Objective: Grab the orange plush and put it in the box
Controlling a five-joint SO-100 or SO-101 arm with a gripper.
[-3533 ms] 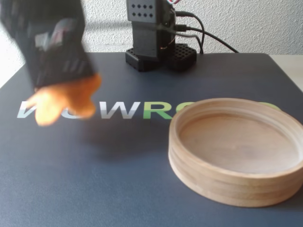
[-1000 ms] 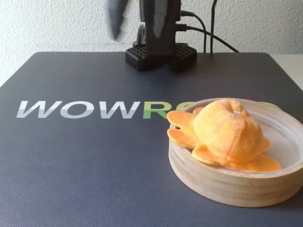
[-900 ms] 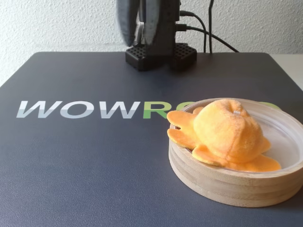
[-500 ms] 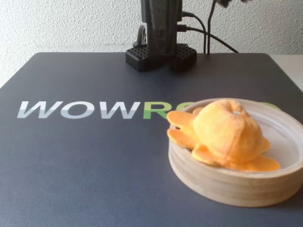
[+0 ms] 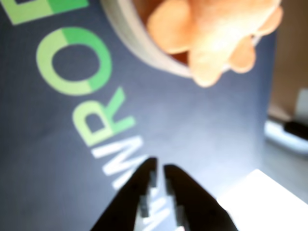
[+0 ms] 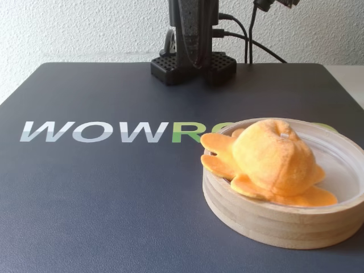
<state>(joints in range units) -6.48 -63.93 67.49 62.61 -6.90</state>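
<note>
tabletop mat (image 6: 114,187) | fixed view: "WOW" in grey-white, then green "R", the rest hidden behind the box (image 6: 273,219) | wrist view: blurred white "W"s, green "R", "O", one more green letter cut off

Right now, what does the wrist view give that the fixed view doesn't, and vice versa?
Wrist only: the gripper, fingertips nearly together with a narrow gap and nothing between them, above the dark mat; a white sheet at lower right.

Fixed only: the arm's base and cables at the mat's far edge, the box's full layered wood wall, and the grey WOW lettering read upright.

Both: the orange plush lying in the box with tentacle flaps over the rim, green logo letters, dark mat. The wrist view is blurred.
</note>
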